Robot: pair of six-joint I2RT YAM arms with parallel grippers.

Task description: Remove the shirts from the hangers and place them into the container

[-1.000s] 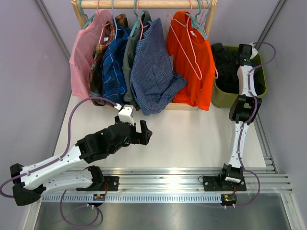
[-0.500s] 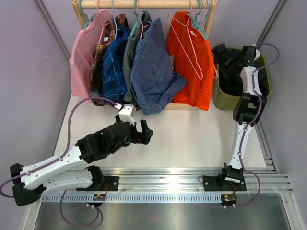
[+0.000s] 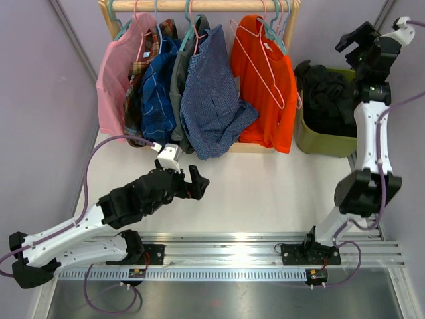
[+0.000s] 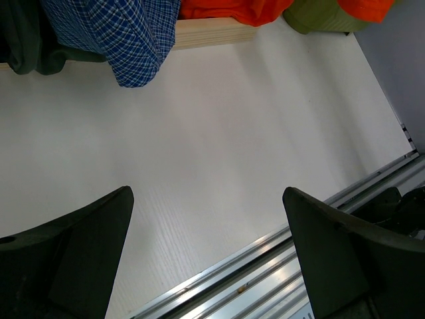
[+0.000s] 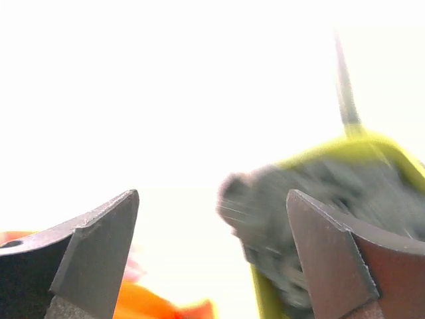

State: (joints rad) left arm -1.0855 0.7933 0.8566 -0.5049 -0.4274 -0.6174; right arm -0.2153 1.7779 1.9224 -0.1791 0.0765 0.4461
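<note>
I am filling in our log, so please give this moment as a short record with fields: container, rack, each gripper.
container: olive-green, far right, holds a black shirt
rack: shirts hanging, pink shirt at left end, orange shirt at right end
left gripper: open, empty, over the table
right gripper: open, empty, raised by the container

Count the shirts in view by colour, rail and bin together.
Blue: 2 (blue plaid shirt, blue checked shirt)
Pink shirt: 1
Red plaid shirt: 1
Grey shirt: 1
Orange shirt: 1
Black shirt, in the bin: 1
Total: 7
</note>
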